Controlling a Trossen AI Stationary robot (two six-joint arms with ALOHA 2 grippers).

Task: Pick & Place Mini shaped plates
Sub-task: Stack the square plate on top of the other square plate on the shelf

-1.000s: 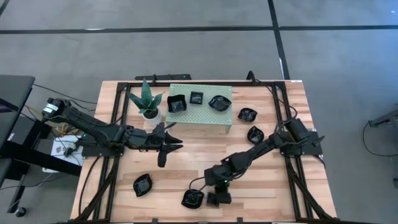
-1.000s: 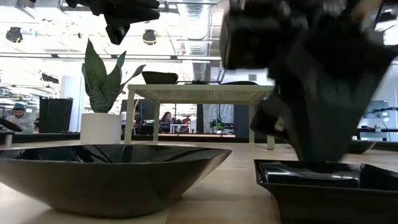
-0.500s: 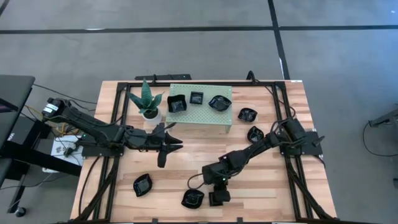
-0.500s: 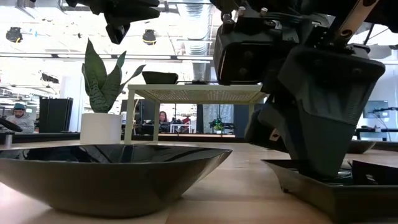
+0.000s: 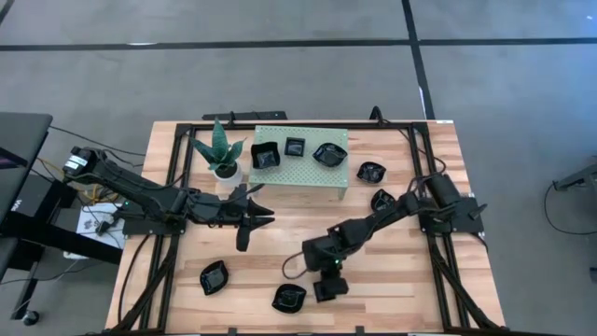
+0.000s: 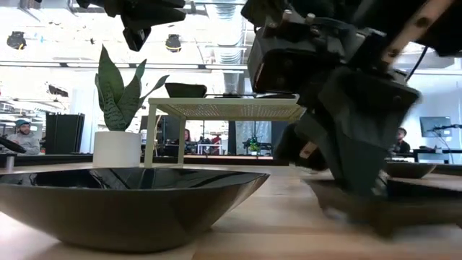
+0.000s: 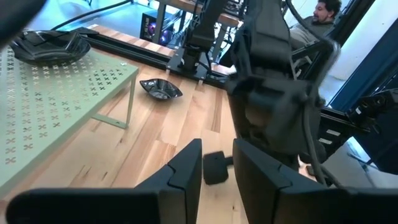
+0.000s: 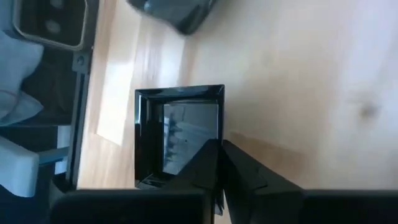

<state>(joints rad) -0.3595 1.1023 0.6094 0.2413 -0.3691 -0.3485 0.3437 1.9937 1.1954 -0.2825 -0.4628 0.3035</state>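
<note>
Black and glossy, a square plate (image 8: 180,134) sits in the right gripper (image 8: 219,163), whose two dark fingers are pressed together over one rim of it, near the table's six o'clock edge. In the high view that right gripper (image 5: 324,276) hangs low over the wooden table (image 5: 429,308) with the square plate (image 5: 326,288) under its tip; the low view shows the plate (image 6: 404,202) tilted, one side raised off the boards – though whether the rest has left the wood I cannot tell.

Just beside it, toward nine o'clock, lies a wavy-rimmed plate (image 5: 289,298), and further the same way another lobed plate (image 5: 214,277). Two more plates lie at about two o'clock of the table's middle – one (image 5: 371,172) near the stand's corner, one (image 5: 382,202) closer to the right arm.

At twelve o'clock stands the pale green perforated stand (image 5: 280,177), carrying three plates in a row: a larger square one (image 5: 265,156), a small square one (image 5: 295,147) and a lobed one (image 5: 329,154). A potted plant (image 5: 221,155) stands touching or just beside the stand's nine o'clock end.

The left gripper (image 5: 266,217) hovers near the table's centre, above the wood, fingers (image 7: 186,174) slightly apart with nothing between them
</note>
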